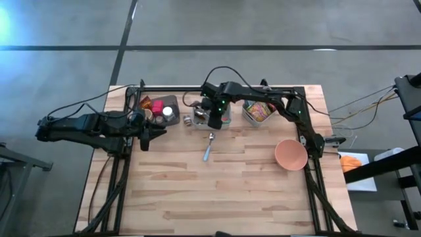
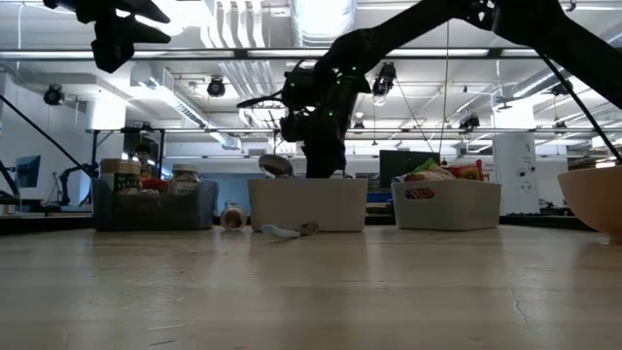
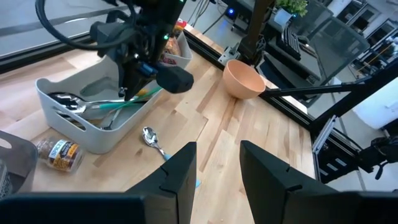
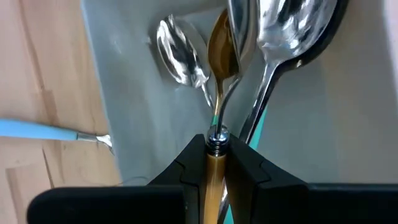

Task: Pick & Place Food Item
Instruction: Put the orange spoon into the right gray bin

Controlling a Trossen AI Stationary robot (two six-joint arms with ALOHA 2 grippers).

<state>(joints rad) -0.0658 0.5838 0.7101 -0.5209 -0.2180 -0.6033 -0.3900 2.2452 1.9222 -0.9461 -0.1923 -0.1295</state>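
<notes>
Several spoons (image 4: pixel 186 59) in grey bin (image 3: pixel 68 127), right pincer (image 4: pixel 216 163) clamped on gold-handled utensil (image 4: pixel 219 56), left pincer (image 3: pixel 217 168) apart

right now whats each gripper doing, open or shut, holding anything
Left gripper: open, empty, over the table's left side.
Right gripper: shut on a gold-handled utensil over the grey bin.

You have a butcher-block table (image 1: pixel 217 191) of pale wooden strips, smooth with a light sheen. At its far edge, the middle bin (image 3: pixel 93 134) looks like matt grey plastic; inside it your spoons (image 4: pixel 292 31) are mirror-polished metal, and the gold-toned spoon (image 4: pixel 222 46) is glossy metal as well. The loose spoon (image 3: pixel 151 138) on the boards has a shiny metal bowl and a pale blue, plastic-looking handle. Near the right edge, the peach bowl (image 1: pixel 291 155) looks smooth and matt.
</notes>
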